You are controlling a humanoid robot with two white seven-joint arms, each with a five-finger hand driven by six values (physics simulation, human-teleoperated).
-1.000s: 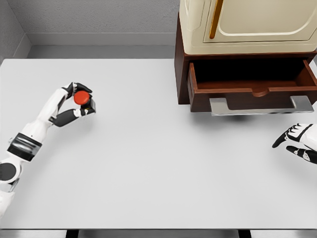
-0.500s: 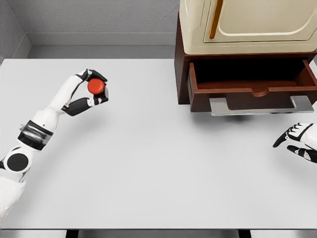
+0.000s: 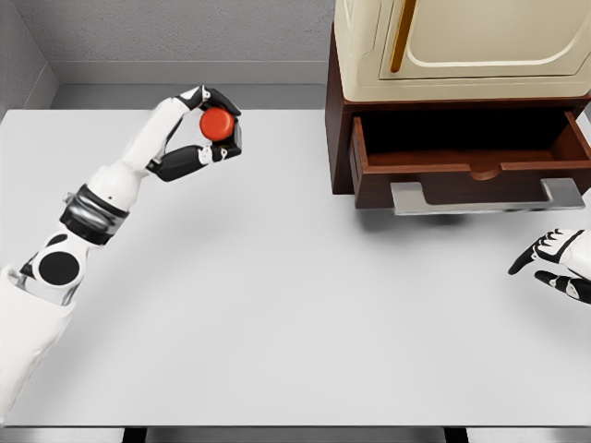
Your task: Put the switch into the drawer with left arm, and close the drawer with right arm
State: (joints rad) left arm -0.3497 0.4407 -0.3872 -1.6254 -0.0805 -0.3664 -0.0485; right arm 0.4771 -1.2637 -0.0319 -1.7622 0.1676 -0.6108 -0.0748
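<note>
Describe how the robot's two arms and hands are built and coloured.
The left arm is a glossy white shell with a grey-and-black band at the forearm and a round black disc at the elbow joint. The left hand has five fingers in white with black segments. The right hand shows the same white-and-black fingers. No cables show.

White tabletop (image 3: 277,305) seen from above, evenly lit, soft shadows cast. Grey textured wall (image 3: 175,32) seen behind far edge, pale baseboard strip (image 3: 185,73) at its foot. Second grey wall (image 3: 17,55) met at far left corner. Dark brown wooden cabinet (image 3: 340,138) placed at far right corner, cream appliance (image 3: 462,46) with amber handle (image 3: 400,37) set on top.
</note>
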